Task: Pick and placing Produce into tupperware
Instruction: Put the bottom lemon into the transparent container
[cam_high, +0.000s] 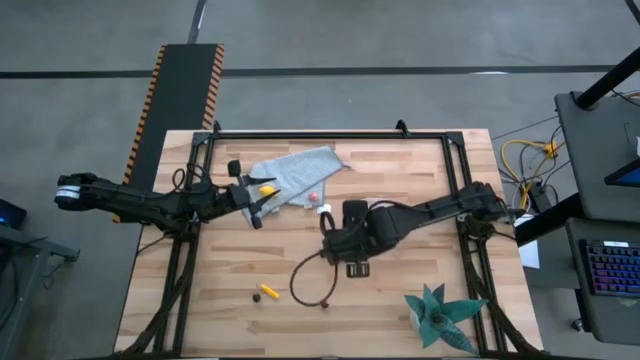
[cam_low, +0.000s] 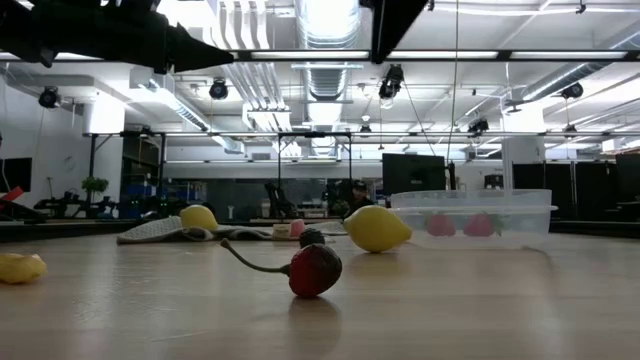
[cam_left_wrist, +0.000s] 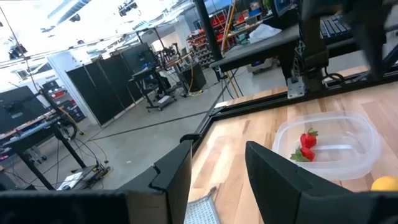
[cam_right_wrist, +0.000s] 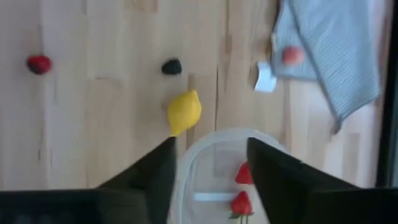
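High view: left gripper over cloth, beside a lemon; right gripper mid-table, tub hidden beneath it; stick piece lies apart.

Low view: tub on table holds two strawberries; lemon just beside it; cherry-like piece nearer.

Left wrist view: fingers apart, empty; tub, strawberries inside.

Right wrist view: fingers spread, empty, above tub; lemon at its rim.

Judgement: between picks. Next calls for descending on the lemon and closing.
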